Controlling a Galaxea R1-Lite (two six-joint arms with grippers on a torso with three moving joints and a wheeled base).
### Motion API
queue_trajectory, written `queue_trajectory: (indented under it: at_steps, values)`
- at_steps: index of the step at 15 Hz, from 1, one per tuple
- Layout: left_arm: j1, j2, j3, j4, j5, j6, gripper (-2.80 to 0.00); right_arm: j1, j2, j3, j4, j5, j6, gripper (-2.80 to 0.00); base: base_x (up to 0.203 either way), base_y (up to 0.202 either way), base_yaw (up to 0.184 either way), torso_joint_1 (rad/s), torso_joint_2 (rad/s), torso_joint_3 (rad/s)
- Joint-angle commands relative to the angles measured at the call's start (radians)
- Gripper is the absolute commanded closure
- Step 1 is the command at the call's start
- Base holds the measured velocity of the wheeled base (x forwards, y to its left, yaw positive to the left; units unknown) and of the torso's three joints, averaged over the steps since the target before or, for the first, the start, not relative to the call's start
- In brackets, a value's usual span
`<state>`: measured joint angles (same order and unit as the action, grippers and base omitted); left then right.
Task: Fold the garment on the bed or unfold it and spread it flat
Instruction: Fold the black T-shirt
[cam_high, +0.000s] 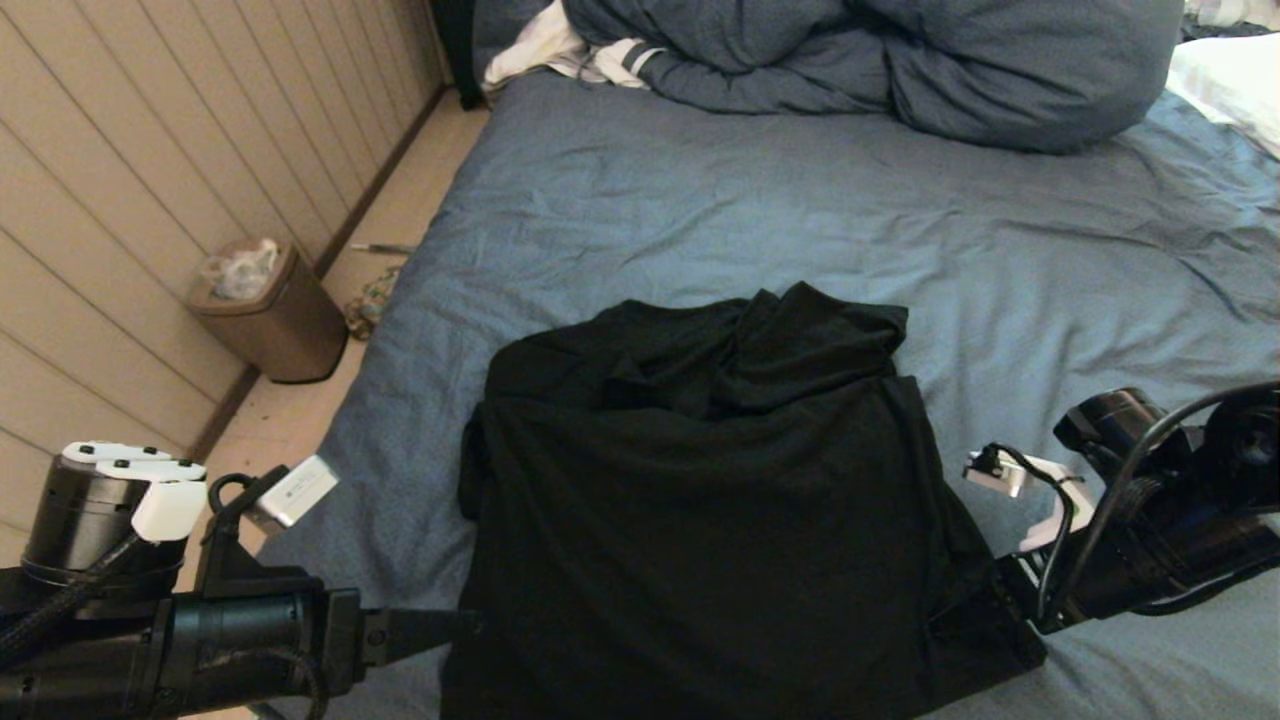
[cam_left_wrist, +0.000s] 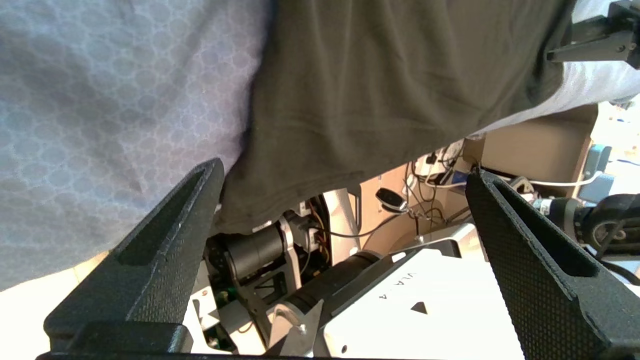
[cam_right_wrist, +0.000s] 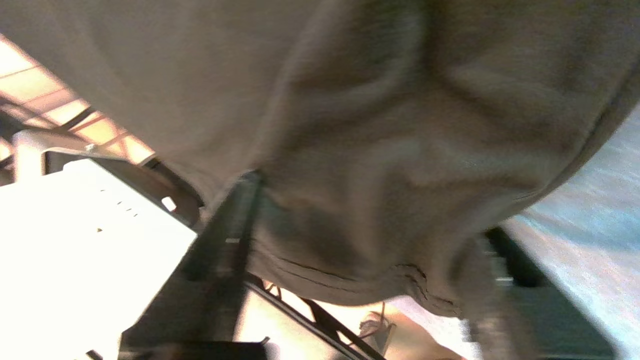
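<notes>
The garment (cam_high: 700, 500), a black T-shirt with its plain side up, lies near the front of the bed (cam_high: 800, 220). Its upper part is bunched and its hem hangs over the near edge. My left gripper (cam_high: 465, 630) is open at the shirt's lower left edge. In the left wrist view, the left gripper (cam_left_wrist: 344, 175) has one finger (cam_left_wrist: 200, 200) beside the garment (cam_left_wrist: 375, 100), and nothing is held. My right gripper (cam_high: 985, 605) is at the lower right corner. In the right wrist view, the right gripper (cam_right_wrist: 370, 207) stands apart with the hem of the garment (cam_right_wrist: 375, 150) bunched between its fingers.
A bulky blue-grey duvet (cam_high: 900, 60) and a white striped cloth (cam_high: 560, 50) lie at the far end, with a white pillow (cam_high: 1230, 80) at the far right. A brown bin (cam_high: 265, 310) stands on the floor by the panelled wall (cam_high: 150, 150), left of the bed.
</notes>
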<state>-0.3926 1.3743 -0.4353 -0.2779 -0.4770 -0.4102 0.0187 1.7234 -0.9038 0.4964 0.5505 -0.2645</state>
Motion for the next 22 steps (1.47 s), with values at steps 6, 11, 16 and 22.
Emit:
queue_trajectory:
  at_steps: [6,11,16,22]
  values:
    - [0.000,0.006,0.003,-0.003,-0.002,-0.007,-2.80,-0.016,-0.090,0.052,0.010,0.006,-0.057,0.00,0.000,0.000,0.000,0.000,0.00,0.000]
    - [0.000,0.006,0.003,-0.003,-0.003,-0.018,-2.80,-0.030,-0.154,0.067,0.011,0.009,-0.062,0.00,0.000,0.000,0.000,0.000,0.00,0.000]
    - [0.000,0.011,-0.019,-0.006,0.001,-0.018,-2.80,-0.018,-0.224,-0.024,0.028,0.216,-0.044,0.00,0.000,0.000,0.000,0.000,0.00,0.000]
    - [0.113,-0.022,-0.146,0.013,0.003,-0.038,-2.80,0.053,-0.101,-0.373,0.054,0.242,0.153,0.00,0.000,0.000,0.000,0.000,0.00,0.000]
